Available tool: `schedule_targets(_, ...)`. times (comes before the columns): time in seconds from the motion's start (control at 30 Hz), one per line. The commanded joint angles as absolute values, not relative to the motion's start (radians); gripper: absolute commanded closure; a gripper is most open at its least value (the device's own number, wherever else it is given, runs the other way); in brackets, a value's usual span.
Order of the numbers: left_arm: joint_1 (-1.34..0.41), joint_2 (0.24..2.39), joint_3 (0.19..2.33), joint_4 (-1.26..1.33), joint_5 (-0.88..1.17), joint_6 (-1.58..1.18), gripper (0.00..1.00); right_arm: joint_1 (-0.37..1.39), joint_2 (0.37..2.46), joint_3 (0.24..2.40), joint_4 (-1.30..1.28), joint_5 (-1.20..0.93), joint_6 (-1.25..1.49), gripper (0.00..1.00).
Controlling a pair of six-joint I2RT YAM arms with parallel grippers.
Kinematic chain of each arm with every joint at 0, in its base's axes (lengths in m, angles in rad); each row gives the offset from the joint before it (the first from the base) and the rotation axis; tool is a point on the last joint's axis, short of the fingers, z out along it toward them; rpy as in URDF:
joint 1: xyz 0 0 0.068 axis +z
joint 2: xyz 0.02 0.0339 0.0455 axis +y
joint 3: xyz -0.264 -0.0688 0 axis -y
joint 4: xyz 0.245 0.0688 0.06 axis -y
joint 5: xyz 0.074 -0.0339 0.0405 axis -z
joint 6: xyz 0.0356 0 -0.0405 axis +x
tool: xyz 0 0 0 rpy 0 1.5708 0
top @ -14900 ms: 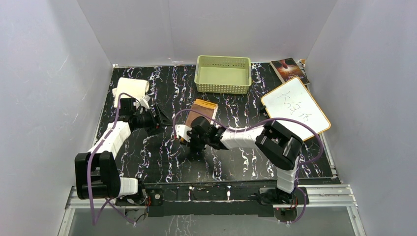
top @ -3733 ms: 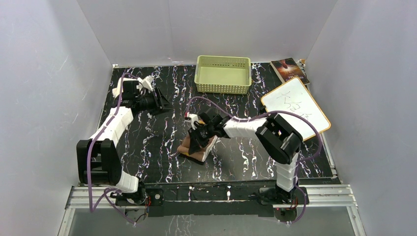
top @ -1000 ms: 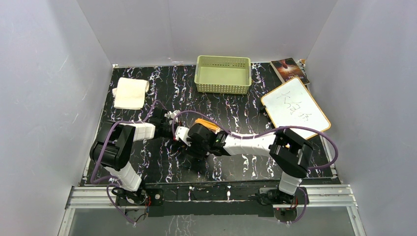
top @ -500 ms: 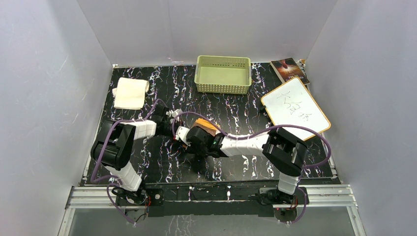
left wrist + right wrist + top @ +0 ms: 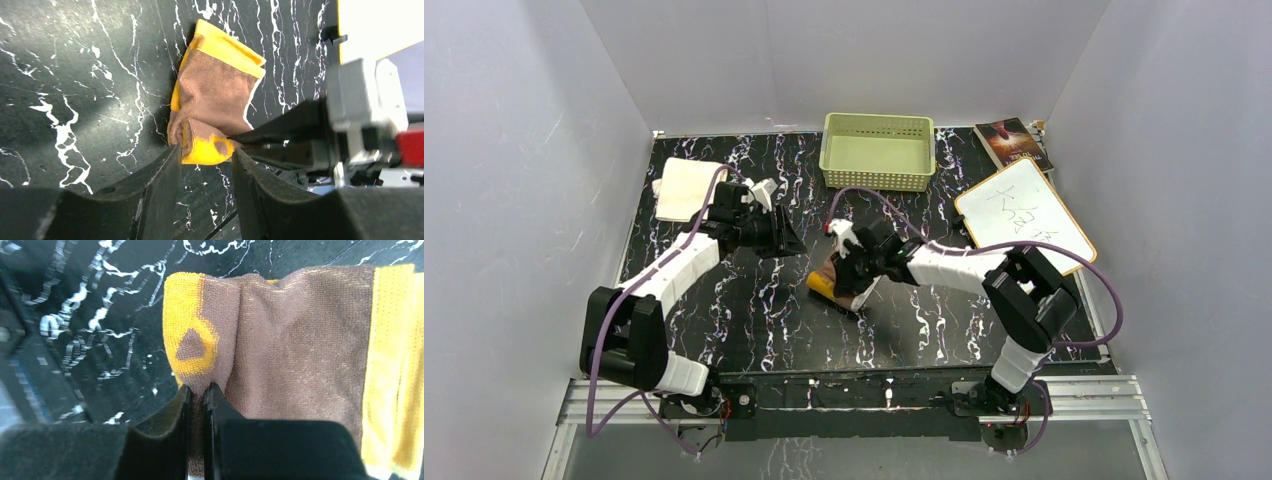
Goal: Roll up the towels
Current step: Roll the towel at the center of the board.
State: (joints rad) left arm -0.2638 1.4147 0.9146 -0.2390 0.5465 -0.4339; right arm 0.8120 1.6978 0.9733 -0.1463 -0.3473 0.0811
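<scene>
The smaller towel is lying at frame centre, the larger towel at upper left. The basket is sitting at upper centre, with the book and board lying to its right.

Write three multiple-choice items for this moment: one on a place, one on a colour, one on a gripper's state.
1. The cream towel lies: A) at the far left of the table; B) at the near edge, between the arm bases; C) against the right wall.
2. The basket is: A) red; B) pale green; C) blue.
3. The right gripper is: A) open above the table; B) out of view; C) shut on the yellow-brown towel.
Key: 1 A, the top view shows it by the far left corner. 2 B, its perforated walls are pale green. 3 C, the right wrist view shows it pinching a fold of that cloth.
</scene>
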Motion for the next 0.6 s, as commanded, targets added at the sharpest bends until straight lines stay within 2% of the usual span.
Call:
schedule_targets(0.0, -0.269, 1.403, 0.867, -0.222, 0.632, -0.452, 0.63, 0.712, 1.733, 0.975, -0.035, -0.743, 0.262, 1.00)
schedule_targets(0.17, -0.305, 1.392, 0.825, -0.146, 0.658, -0.502, 0.69, 0.626, 1.846, 0.947, 0.090, -0.939, 0.415, 0.98)
schedule_targets(0.27, -0.334, 1.404, 0.805, -0.074, 0.677, -0.545, 0.81, 0.593, 1.885, 0.928, 0.169, -0.987, 0.491, 0.99)
schedule_targets(0.37, -0.366, 1.427, 0.785, 0.004, 0.700, -0.600, 1.00, 0.561, 1.936, 0.908, 0.216, -0.996, 0.563, 1.00)
schedule_targets(0.57, -0.413, 1.497, 0.761, 0.110, 0.718, -0.654, 1.00, 0.512, 2.024, 0.832, 0.429, -1.050, 0.760, 1.00)
